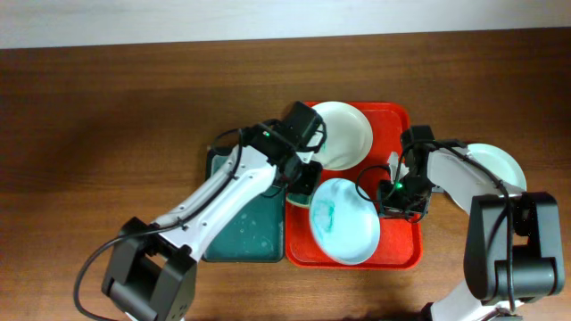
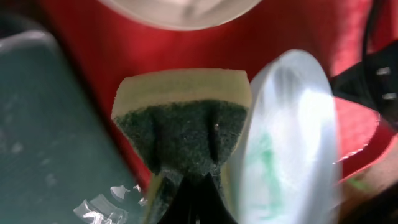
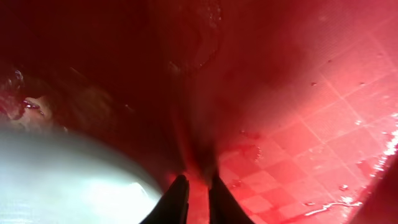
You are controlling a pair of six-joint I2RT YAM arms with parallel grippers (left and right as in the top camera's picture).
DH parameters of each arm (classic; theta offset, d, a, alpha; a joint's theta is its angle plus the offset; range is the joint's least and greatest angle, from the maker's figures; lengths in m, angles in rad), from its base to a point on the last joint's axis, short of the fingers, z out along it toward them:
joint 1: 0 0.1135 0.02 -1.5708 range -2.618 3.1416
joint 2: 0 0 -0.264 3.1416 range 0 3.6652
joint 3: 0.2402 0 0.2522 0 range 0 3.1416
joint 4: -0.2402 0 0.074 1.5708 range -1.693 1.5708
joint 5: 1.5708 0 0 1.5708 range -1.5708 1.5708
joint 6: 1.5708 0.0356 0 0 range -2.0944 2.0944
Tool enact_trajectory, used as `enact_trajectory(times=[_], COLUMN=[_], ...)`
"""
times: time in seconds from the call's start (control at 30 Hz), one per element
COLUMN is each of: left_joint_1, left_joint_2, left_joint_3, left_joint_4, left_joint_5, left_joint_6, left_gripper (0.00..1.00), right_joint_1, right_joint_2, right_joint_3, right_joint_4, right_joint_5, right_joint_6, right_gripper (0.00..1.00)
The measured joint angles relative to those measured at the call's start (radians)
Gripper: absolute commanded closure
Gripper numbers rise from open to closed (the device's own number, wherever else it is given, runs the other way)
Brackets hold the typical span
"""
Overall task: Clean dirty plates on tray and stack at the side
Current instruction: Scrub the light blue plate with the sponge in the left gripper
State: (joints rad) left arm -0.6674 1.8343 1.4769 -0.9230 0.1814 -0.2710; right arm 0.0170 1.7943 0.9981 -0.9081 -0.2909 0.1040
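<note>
The left claw (image 2: 186, 186) grips the sponge (image 2: 183, 118); it should press the scourer flat on the smeared plate (image 1: 343, 223). The right claw (image 3: 198, 193) is nearly closed beside it; whether it grips anything I cannot tell.

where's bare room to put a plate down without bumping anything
Widest bare patch: the table left of the teal basin, plus the strip beyond the tray. Right of the tray, a plate and the right arm take the room. On the tray it's crowded: white plate, smeared plate, sponge, left tool, right tool.
</note>
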Motion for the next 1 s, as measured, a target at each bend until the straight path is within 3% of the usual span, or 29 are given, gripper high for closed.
enact_trajectory(times=[0.03,0.1,0.27,0.43,0.53,0.63,0.7,0.77,1.0], left_joint_1=[-0.011,-0.031,-0.048,-0.036,-0.009,0.011,0.011,0.011,0.011], left_joint_2=[0.0,0.0,0.006,0.006,0.006,0.006,0.006,0.007,0.007], left_joint_3=[0.0,0.0,0.0,0.0,0.0,0.0,0.001,0.016,0.093], left_joint_4=[0.013,0.023,0.021,0.0,-0.012,-0.036,-0.074,-0.117,-0.141], left_joint_5=[0.0,0.005,0.02,-0.002,-0.005,0.0,0.003,0.007,0.013], left_joint_6=[-0.002,-0.005,-0.013,-0.013,-0.013,-0.012,-0.01,0.002,0.022], left_gripper=[1.0,1.0,1.0,1.0,1.0,1.0,1.0,1.0,1.0], right_joint_1=[0.0,0.0,0.0,-0.027,-0.048,-0.028,-0.028,-0.028,-0.028], right_joint_2=[0.0,0.0,-0.031,-0.222,-0.306,-0.313,-0.312,-0.312,-0.312], right_joint_3=[0.0,0.0,-0.005,-0.007,-0.009,-0.116,-0.211,-0.305,-0.275], right_joint_4=[0.0,-0.006,-0.035,-0.085,-0.203,-0.205,-0.136,-0.073,0.078], right_joint_5=[-0.004,-0.015,-0.017,0.021,0.029,0.03,0.024,-0.007,-0.058], right_joint_6=[-0.002,-0.002,-0.011,0.001,0.002,0.028,0.051,0.074,0.085], right_gripper=[0.85,0.73,0.71,0.63,0.59,0.59,0.6,0.84,0.91])
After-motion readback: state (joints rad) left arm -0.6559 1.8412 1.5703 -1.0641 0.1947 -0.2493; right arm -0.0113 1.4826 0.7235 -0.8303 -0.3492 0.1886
